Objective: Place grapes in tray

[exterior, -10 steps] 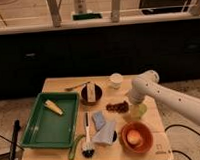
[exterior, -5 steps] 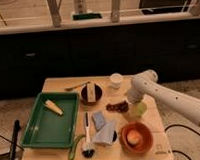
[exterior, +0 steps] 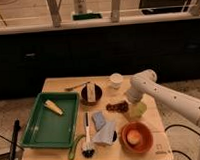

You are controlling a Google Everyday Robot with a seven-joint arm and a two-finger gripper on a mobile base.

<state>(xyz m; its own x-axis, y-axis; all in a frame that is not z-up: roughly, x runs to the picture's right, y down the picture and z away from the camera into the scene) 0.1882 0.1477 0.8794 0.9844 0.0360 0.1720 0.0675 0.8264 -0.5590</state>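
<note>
The grapes [exterior: 116, 107], a small dark bunch, lie on the wooden table right of its middle. The green tray [exterior: 43, 131] stands at the table's left and holds a yellow piece of food [exterior: 53, 107]. My white arm reaches in from the right. Its gripper [exterior: 128, 102] hangs just right of the grapes, close to their right end and beside a light green cup [exterior: 138, 111]. I cannot see whether it touches the grapes.
A dark round bowl [exterior: 91, 94] with something pale in it and a wooden spoon [exterior: 76, 86] lie behind the grapes. A white cup [exterior: 115, 80] stands at the back. An orange-red bowl [exterior: 136, 138], a bluish cloth [exterior: 102, 128] and a white-handled brush [exterior: 87, 141] lie in front.
The arm has shifted only slightly near the grapes. The grapes and the other things lie where they were.
</note>
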